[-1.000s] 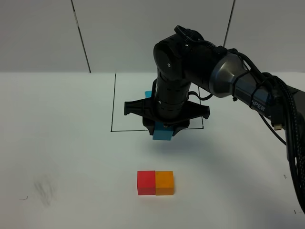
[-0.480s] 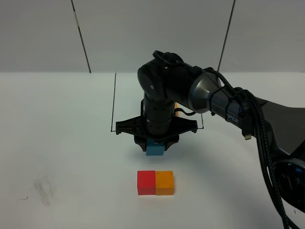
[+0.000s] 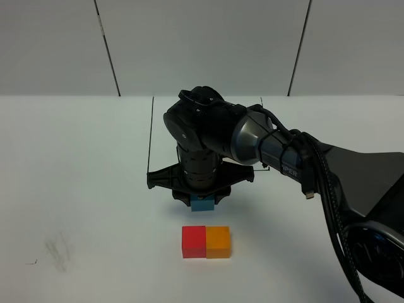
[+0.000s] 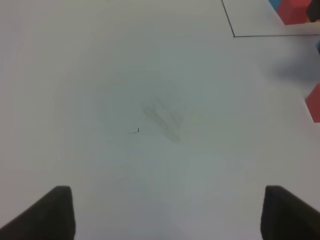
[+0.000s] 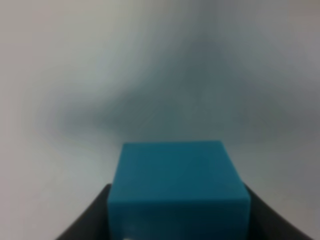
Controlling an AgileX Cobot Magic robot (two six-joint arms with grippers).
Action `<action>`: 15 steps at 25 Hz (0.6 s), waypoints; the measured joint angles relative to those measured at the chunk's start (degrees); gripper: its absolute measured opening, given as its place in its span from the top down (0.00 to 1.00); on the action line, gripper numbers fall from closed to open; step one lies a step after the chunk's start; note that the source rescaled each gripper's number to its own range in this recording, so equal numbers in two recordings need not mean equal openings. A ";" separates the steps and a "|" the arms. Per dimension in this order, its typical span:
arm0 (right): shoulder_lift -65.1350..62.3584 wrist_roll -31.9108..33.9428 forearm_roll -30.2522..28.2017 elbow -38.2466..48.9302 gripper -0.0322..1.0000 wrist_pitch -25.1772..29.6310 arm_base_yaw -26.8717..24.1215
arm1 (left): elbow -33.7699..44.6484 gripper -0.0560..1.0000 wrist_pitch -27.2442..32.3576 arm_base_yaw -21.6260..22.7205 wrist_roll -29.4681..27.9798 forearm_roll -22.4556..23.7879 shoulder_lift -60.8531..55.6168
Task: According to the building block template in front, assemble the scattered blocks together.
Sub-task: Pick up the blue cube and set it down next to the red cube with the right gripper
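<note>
Behind red cube (image 3: 194, 241), right tool (image 3: 202, 201) gripping blue cube (image 5: 177, 187), readable lettering on right arm

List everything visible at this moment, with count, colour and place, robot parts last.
blue cube: one, light blue, clamped between the right gripper's jaws, just behind the red cube.
red cube: one, red, on the table, touching the orange cube's left side.
orange cube: one, orange, on the table, right of the red one.
template: one, red and blue parts show inside a thin black outline, mostly hidden behind the right arm.
table: one, white, with a faint grey smudge at front left.
right gripper: one, black, shut on the blue cube.
left gripper: one, black, open over bare table.
</note>
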 joint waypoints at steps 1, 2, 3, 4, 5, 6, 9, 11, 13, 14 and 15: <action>0.20 0.00 0.00 0.00 0.76 0.05 0.00 | 0.00 0.07 0.00 0.00 0.00 0.00 0.00; 0.49 0.00 0.00 0.00 0.76 0.11 0.00 | 0.00 0.07 0.00 0.00 0.00 0.00 0.00; 0.63 0.00 0.00 0.00 0.76 0.15 0.00 | 0.00 0.07 0.00 0.00 0.00 0.00 0.00; 0.94 0.06 0.00 0.00 0.76 0.22 0.00 | 0.00 0.07 0.00 0.00 0.00 0.00 0.00; 1.22 0.05 0.00 0.00 0.76 0.22 0.00 | 0.00 0.07 0.00 0.00 0.00 0.00 0.00; 1.31 0.12 0.18 0.00 0.76 0.22 0.00 | 0.00 0.07 0.00 0.00 0.00 0.00 0.00; 1.47 0.17 1.13 0.00 0.76 -0.08 0.00 | 0.00 0.07 0.00 0.00 0.00 0.05 0.00; 1.47 0.12 2.10 0.00 0.76 -0.62 0.00 | 0.00 0.07 0.00 0.00 0.00 0.05 0.00; 1.47 -0.05 2.87 0.00 0.76 -0.90 0.00 | 0.00 0.07 0.00 0.00 0.00 0.05 0.00; 1.47 -0.15 3.13 0.00 0.76 -1.03 0.00 | 0.00 0.07 0.00 0.00 0.00 0.05 0.00; 1.47 -0.27 3.40 0.00 0.76 -1.03 0.00 | 0.00 0.07 0.00 0.00 0.00 0.10 0.00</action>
